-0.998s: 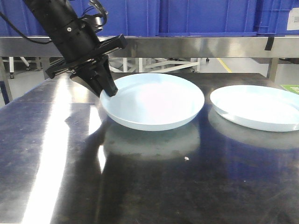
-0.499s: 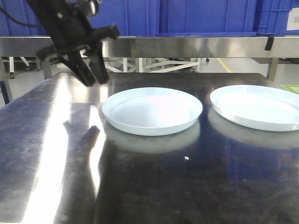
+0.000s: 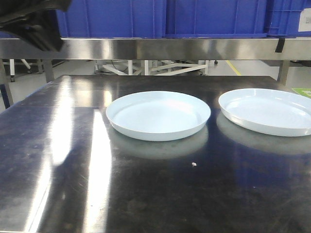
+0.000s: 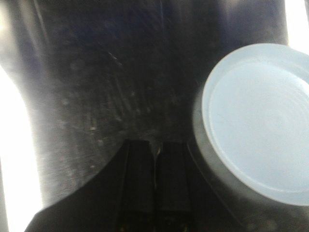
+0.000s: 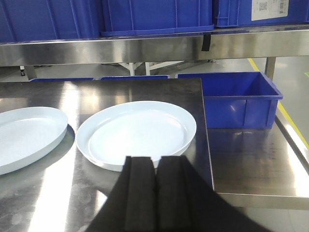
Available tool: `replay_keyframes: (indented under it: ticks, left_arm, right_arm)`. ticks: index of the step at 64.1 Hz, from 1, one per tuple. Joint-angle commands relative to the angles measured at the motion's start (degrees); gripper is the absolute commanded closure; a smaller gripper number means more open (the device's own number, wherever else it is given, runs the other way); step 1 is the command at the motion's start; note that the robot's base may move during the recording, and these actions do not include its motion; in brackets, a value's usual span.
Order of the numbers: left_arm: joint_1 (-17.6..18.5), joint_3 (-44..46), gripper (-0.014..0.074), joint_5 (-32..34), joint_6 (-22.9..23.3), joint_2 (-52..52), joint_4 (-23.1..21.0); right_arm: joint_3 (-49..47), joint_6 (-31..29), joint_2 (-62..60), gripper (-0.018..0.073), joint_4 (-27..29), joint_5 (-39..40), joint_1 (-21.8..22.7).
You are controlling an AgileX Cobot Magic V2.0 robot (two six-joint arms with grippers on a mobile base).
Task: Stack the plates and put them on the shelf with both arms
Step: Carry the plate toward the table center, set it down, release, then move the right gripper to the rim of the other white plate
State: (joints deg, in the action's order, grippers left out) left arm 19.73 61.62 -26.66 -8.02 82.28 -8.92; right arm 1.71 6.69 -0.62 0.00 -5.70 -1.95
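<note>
Lying apart on the glossy dark steel bench (image 3: 146,194), a smooth pale round plate (image 3: 158,115) mid-frame and its twin (image 3: 266,110) at right are noted; left hand (image 4: 155,188) and right hand (image 5: 155,193) are each seen closed and empty.

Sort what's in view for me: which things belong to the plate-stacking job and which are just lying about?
Job: middle plate, right-edge plate, steel shelf, left tool, right tool (both shut, empty).
Lying about: blue crates on the shelf, low blue crate farther right, white speck on the tabletop.
</note>
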Motion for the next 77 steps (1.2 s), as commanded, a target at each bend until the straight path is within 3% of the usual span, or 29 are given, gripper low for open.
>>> replay_keyframes:
  ticks: [1,8,24,36,54,77]
  left_arm:
    - [0.5,-6.2,0.0511,12.6,0.5,-8.1,3.6]
    - [0.5,-14.5,0.0511,18.9,0.5,-15.3,8.1]
    - [0.5,-29.0,0.0511,25.2,0.5,-30.9,8.2]
    - [-2.4,-36.5,0.0511,28.0,0.5,-42.2,8.2]
    - [-7.5,-41.5,0.0511,27.8,0.5,-52.4,8.2]
    - [-8.1,-41.5,0.0512,27.9,0.5,-55.0,8.3]
  right_arm:
    - [0.0,-0.2,-1.1,0.0502,-0.8,4.7,0.4]
    - [0.0,-0.2,-1.1,0.0502,-0.8,4.7,0.4]
    - [0.0,-0.2,-1.1,0.0502,-0.8,4.7,0.4]
    - [0.0,-0.2,-1.1,0.0502,-0.8,4.7,0.4]
    - [0.0,-0.2,-1.1,0.0502,-0.8,4.7,0.4]
    - [0.0,-0.2,-1.1,0.0502,-0.8,4.7,0.4]
